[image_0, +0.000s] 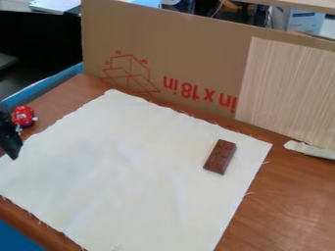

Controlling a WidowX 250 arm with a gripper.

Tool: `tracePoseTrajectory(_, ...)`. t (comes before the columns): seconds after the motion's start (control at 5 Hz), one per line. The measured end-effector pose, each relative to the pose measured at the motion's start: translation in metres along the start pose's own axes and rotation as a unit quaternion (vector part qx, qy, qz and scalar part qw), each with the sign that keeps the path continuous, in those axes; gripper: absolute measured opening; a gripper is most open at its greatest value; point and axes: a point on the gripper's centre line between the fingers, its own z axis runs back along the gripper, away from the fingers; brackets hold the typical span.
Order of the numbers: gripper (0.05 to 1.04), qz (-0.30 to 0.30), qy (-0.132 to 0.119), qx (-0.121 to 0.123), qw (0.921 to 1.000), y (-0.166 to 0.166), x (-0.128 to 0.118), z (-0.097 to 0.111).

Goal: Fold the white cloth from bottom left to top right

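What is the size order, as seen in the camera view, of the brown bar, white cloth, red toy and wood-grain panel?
1. White cloth
2. Wood-grain panel
3. Brown bar
4. Red toy

Soft, fairly even light lay over the white cloth (131, 171), the brightest broad surface, where creases registered only as faint shading. The brown bar (220, 157) threw little more than a thin, weak shadow at its edge. The cardboard (177, 49) was moderately lit, while the upper left sank into near-black. The lamp or window responsible could not be made out.
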Motion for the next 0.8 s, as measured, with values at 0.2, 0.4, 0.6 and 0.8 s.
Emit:
tracePoseTrajectory(0.2, 1.001, 0.003, 0.012, -0.005, 0.9999, 0.000, -0.003, -0.005)
tracePoseTrajectory(0.4, 1.001, 0.015, 0.032, -0.020, 0.9992, 0.007, 0.001, -0.008)
tracePoseTrajectory(0.6, 1.001, 0.014, 0.032, -0.023, 0.9991, 0.008, 0.000, -0.007)
tracePoseTrajectory(0.8, 1.001, 0.011, 0.023, -0.024, 0.9994, 0.011, 0.002, -0.010)
